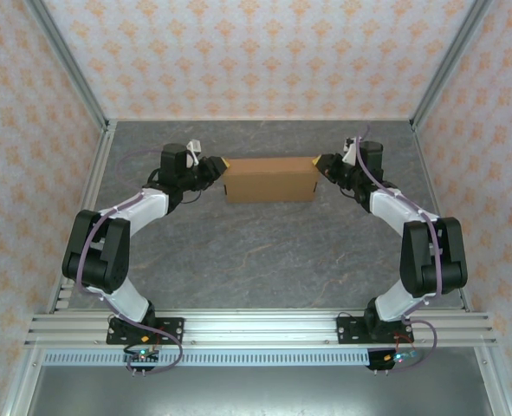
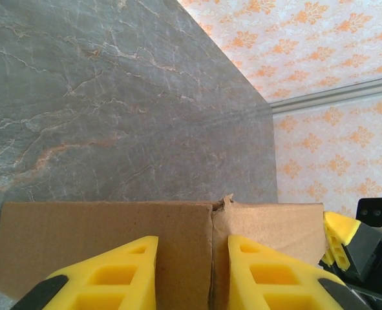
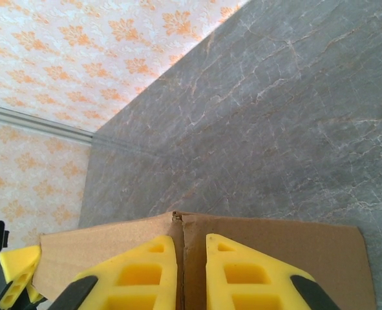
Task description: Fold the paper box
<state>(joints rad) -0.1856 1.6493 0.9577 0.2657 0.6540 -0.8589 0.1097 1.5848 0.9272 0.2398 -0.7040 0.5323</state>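
Top external view, near to far: 2 arms are bolted to the metal rail (image 1: pixel 256 325) at the table's near edge. The left arm (image 1: pixel 108 247) leans outward from its base, bends at the elbow, and sends its white forearm forward and inward. The right arm (image 1: pixel 429 251) mirrors that pose on the other side. Bare grey marble table (image 1: pixel 256 251) lies between them.

Beyond that, in the far half of the table and centred between the arms, sits the paper box (image 1: pixel 270 178). It is a shallow brown rectangle with its long axis running left to right, parallel to the rail, and 1 short end points at each arm. The left gripper (image 1: pixel 219 165) meets the left end and the right gripper (image 1: pixel 322 163) meets the right end, both tips level with the box. Behind the table stands the patterned wall (image 1: pixel 256 52).

From the left wrist, the yellow fingers (image 2: pixel 123 278) stand a moderate gap apart, astride a fold line in the cardboard. I cannot tell whether they pinch it. The other gripper's yellow tip shows at the box's far end.

From the right wrist, the fingers (image 3: pixel 242 278) are nearly together, with a cardboard edge running into the slim gap between them. I cannot tell whether it is clamped.
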